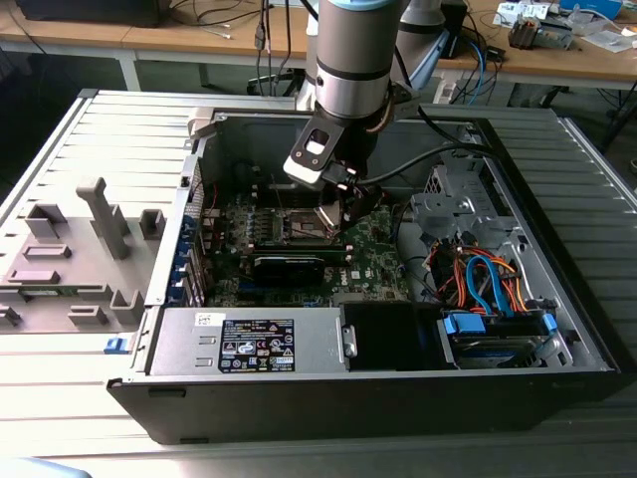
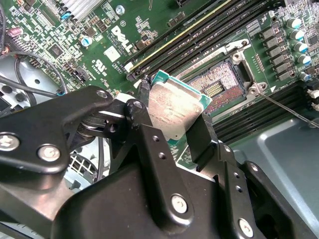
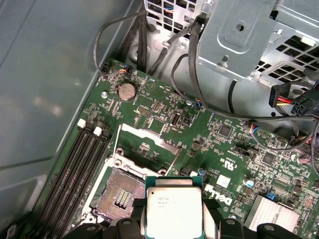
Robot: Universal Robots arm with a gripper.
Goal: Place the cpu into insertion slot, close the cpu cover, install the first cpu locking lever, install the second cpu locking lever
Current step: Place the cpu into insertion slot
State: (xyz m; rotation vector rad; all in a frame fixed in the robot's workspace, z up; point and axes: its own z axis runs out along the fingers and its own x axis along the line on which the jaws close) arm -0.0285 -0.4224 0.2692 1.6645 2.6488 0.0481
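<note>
Four steps are set for you, and by my judgement none is finished.

Nearest, your black two-fingered hand (image 2: 172, 110) is closed on the cpu (image 3: 173, 211), a small flat square chip with a silver-grey metal top and green edging. One finger presses on each of two opposite edges. The chip hangs above the green circuit board, just beside the insertion slot (image 2: 217, 84) and not seated in it.

That slot is a small dark square socket with a silvery metal border. Its contact field lies bare, so nothing occupies it.

Past the socket, the cpu cover (image 3: 149, 137), a thin silvery metal frame plate with a square window, stands swung back off the slot. Closing it is not yet done.

One thin metal locking lever (image 2: 289, 110) juts out sideways from the socket corner, unlatched as far as I can tell. I cannot make out the second lever with confidence.

Farther off, long narrow black memory slots (image 3: 75, 169) flank the socket. All of it sits in an open black computer case (image 1: 398, 403) on the grey ribbed counter (image 1: 60, 388).
</note>
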